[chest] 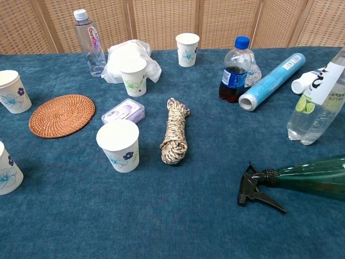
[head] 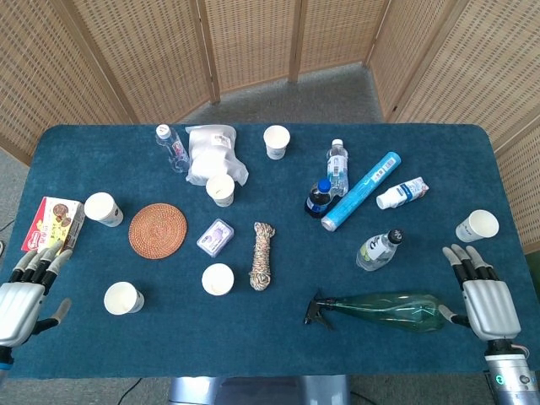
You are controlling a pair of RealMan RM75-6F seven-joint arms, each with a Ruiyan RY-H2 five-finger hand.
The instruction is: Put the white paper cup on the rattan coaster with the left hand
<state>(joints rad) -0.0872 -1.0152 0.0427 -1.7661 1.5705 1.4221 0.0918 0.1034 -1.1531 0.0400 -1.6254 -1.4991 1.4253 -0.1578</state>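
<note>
— Where does the left hand (head: 21, 295) sit?

— At the table's (head: 278, 337) near left corner, fingers spread, holding nothing. The right hand (head: 483, 295) lies likewise released at the near right corner, just beside the green spray bottle (head: 384, 309).

— And the rattan coaster (head: 158, 229)?

— Bare, left of the table's centre, with a small purple box (head: 216, 237) just beside it.

— The cups?

— Several white paper cups stand apart on the cloth. One white paper cup (head: 123, 298) is near the front edge, closest to the left hand; another cup (head: 102, 208) stands by the left edge beside a snack box (head: 55, 223). None touches the coaster.
</note>
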